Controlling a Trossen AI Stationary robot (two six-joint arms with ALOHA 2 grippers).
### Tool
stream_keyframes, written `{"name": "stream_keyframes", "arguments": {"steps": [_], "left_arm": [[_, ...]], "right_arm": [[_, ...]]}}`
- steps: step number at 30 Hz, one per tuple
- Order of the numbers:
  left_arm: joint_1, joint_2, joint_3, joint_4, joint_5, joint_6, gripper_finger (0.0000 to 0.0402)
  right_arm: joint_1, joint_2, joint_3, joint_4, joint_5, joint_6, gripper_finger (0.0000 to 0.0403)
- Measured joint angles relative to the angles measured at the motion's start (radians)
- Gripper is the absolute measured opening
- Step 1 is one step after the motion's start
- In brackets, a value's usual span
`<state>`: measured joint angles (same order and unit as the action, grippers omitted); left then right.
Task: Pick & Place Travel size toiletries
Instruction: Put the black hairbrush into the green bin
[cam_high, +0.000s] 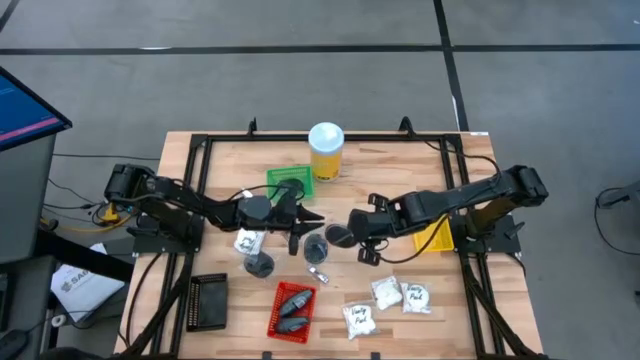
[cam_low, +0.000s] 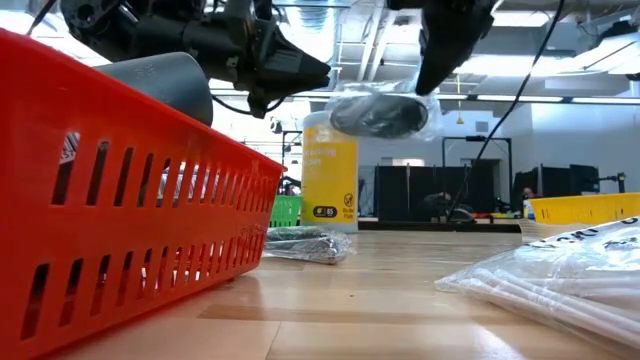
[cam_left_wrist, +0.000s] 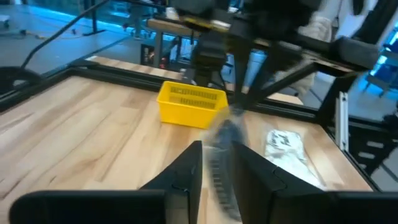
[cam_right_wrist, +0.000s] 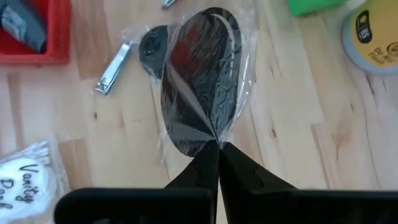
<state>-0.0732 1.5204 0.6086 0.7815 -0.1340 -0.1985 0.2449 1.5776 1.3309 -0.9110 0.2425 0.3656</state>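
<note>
The dark wrapped item beyond the left fingers is blurred. The red tray runs off the low view's left edge, and the print on the white sachets is too small to read.

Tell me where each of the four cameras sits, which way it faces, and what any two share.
High: above, straight down on the table; both arms.
Low: at table height, level past the red tray; both grippers overhead.
Left wrist: on the left arm, past its fingers toward the yellow tray.
Right wrist: on the right arm, down past the right gripper, shut on a bagged dark puck.
Shared: that puck also shows in the low view; the yellow jar in both too.
</note>
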Motion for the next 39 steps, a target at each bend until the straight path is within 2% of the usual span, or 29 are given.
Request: {"name": "stream_keyframes", "arguments": {"steps": [4, 10, 16, 21, 24, 27, 30, 33, 39], "left_arm": [[0.03, 0.0, 0.0, 0.002, 0.09, -0.068, 0.01], [0.053, 0.0, 0.0, 0.002, 0.167, -0.129, 0.0153], [0.052, 0.0, 0.0, 0.004, 0.187, -0.148, 0.019], [0.052, 0.0, 0.0, 0.011, 0.187, -0.148, 0.0194], [0.054, 0.0, 0.0, 0.029, 0.188, -0.148, 0.0186], [0.06, 0.0, 0.0, 0.032, 0.188, -0.147, 0.0159], [0.063, 0.0, 0.0, 0.028, 0.187, -0.137, 0.0104], [0.063, 0.0, 0.0, 0.028, 0.187, -0.099, 0.003], [0.063, 0.0, 0.0, 0.023, 0.187, -0.094, 0.0019]], "right_arm": [[0.014, 0.0, 0.022, -0.025, 0.031, 0.0, 0.0], [0.017, 0.0, 0.058, -0.039, 0.063, -0.008, 0.0], [0.014, 0.0, 0.091, -0.036, 0.086, -0.037, 0.0], [0.011, 0.0, 0.11, 0.0, 0.111, -0.071, 0.0], [0.001, 0.0, 0.11, 0.033, 0.11, -0.092, 0.0], [-0.015, 0.0, 0.11, 0.033, 0.11, -0.104, 0.0], [-0.027, 0.0, 0.11, 0.033, 0.11, -0.104, 0.0], [-0.038, 0.0, 0.11, 0.033, 0.11, -0.114, 0.0], [-0.045, 0.0, 0.11, 0.021, 0.107, -0.129, 0.0013]]}}
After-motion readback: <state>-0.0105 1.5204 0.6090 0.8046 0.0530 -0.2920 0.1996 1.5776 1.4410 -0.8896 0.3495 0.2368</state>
